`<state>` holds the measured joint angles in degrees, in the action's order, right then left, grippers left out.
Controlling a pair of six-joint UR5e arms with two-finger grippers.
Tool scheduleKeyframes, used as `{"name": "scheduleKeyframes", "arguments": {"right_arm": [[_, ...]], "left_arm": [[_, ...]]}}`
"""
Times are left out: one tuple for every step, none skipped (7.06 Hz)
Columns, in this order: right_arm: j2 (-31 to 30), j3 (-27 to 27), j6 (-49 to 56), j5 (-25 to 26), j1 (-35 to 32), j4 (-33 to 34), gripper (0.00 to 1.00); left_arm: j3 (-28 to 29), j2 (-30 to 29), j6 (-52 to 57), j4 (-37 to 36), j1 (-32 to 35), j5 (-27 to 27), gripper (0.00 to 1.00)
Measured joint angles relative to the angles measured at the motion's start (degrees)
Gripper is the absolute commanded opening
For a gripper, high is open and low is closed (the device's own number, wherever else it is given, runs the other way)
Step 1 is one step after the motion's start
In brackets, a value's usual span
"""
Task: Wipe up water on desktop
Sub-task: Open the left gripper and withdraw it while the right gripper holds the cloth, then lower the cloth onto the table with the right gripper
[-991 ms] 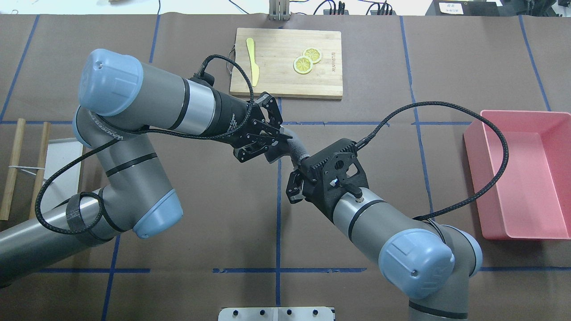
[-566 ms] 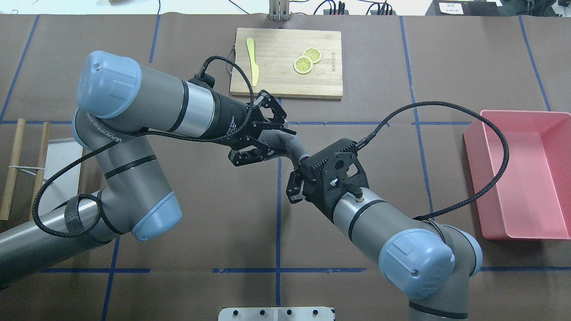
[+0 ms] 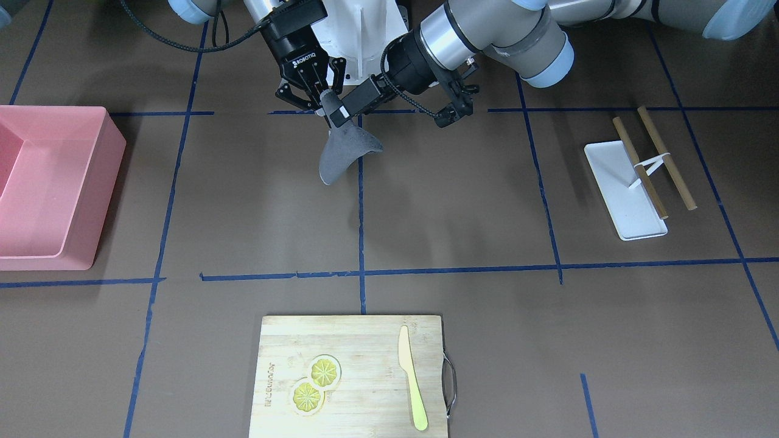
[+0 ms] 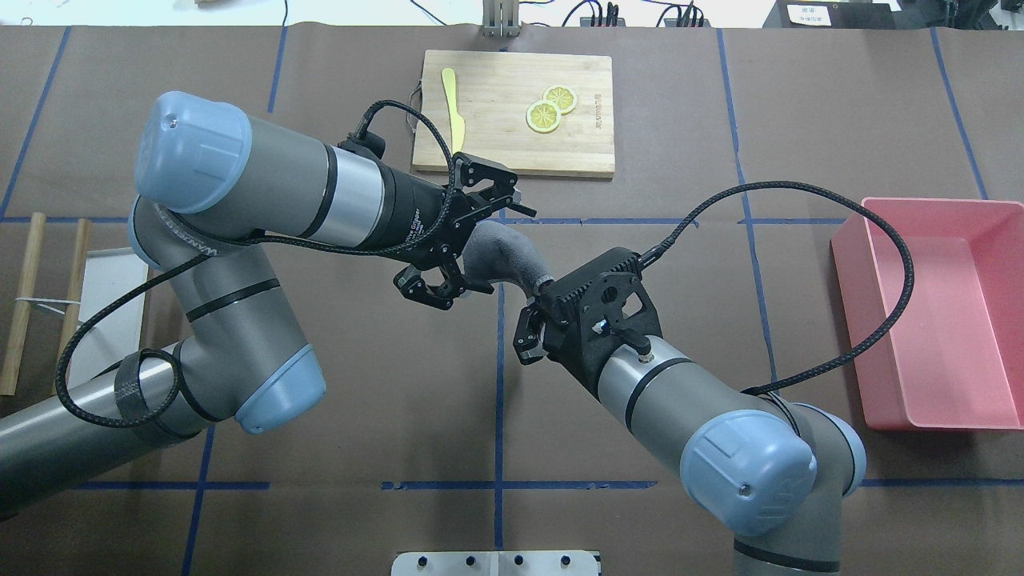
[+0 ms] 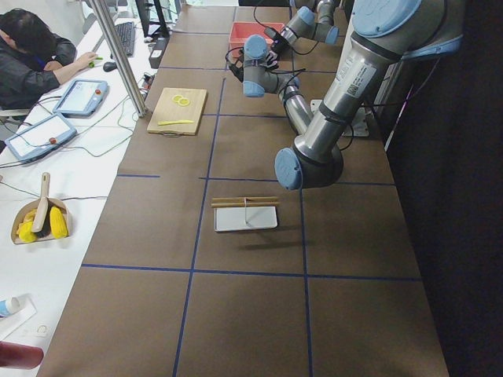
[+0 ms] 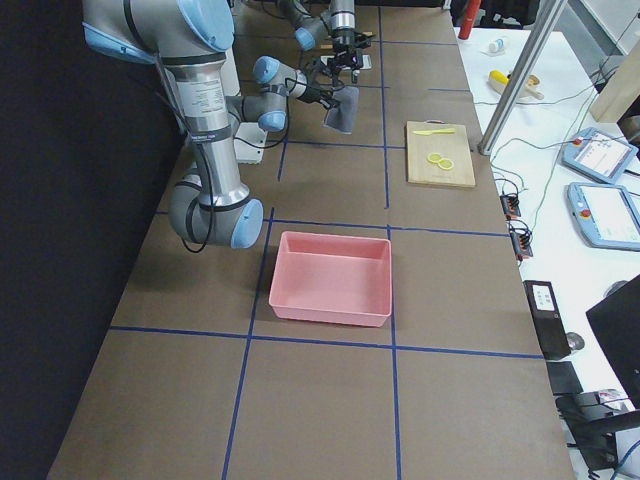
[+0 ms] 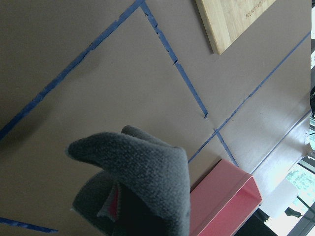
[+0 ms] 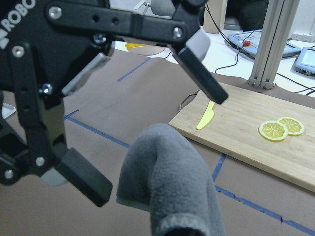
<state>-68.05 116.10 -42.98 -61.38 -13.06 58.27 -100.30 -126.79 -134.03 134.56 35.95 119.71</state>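
R hand is clamped on the top end of the grey cloth, fingers pinched on a bunched bit. The rest of the cloth hangs down & flares out, its bottom edge off the surface as far as the right-end view shows. L hand is spread wide, gripping nothing, w/ one finger each side of the cloth's free fold. In the R wrist cam the upper pad is clear of the fabric and the lower one is just beside it. Both hands + cloth sit on the robot's side of the cutting board, past the blue tape line that runs near the board's robot-side edge, approx in line w/ the board's handle half. The surface is a dark-brown sheet w/ a blue tape grid, under everything, and the board lies flat on it. On the board are a yellow knife near the handle end & two lemon slices overlapping nearer the middle. Pink bin is well apart from the board, toward the robot's R & closer to the robot. White tray is well apart from the board on the robot's L. It has two wooden sticks, one lying over it and the other just beside. L wrist cam shows the cloth fold up front, w/ a board corner & the bin beyond.
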Motion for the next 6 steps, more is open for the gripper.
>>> {"name": "scheduleKeyframes", "arguments": {"right_arm": [[-0.03,-0.01,-0.14,0.04,-0.02,0.0,0.0],[-0.13,-0.02,-0.87,0.09,-0.09,0.0,0.0],[-0.36,-0.04,-1.81,0.11,-0.18,0.02,0.0],[-0.63,-0.06,-2.24,0.12,-0.3,0.06,0.0],[-0.82,-0.07,-2.39,0.12,-0.46,0.16,0.0],[-1.02,-0.08,-2.44,0.12,-0.6,0.32,0.0]], "left_arm": [[-0.32,0.1,0.0,-0.04,0.31,0.14,1.0],[-1.16,0.7,0.12,-0.14,1.62,0.55,1.0],[-2.73,2.56,2.18,-0.31,4.65,2.81,1.0],[-4.54,5.31,7.01,-1.15,9.64,8.12,1.0],[-5.79,7.8,13.04,-2.72,16.47,15.42,1.0],[-6.32,10.06,19.33,-3.78,23.5,22.14,1.0]]}}
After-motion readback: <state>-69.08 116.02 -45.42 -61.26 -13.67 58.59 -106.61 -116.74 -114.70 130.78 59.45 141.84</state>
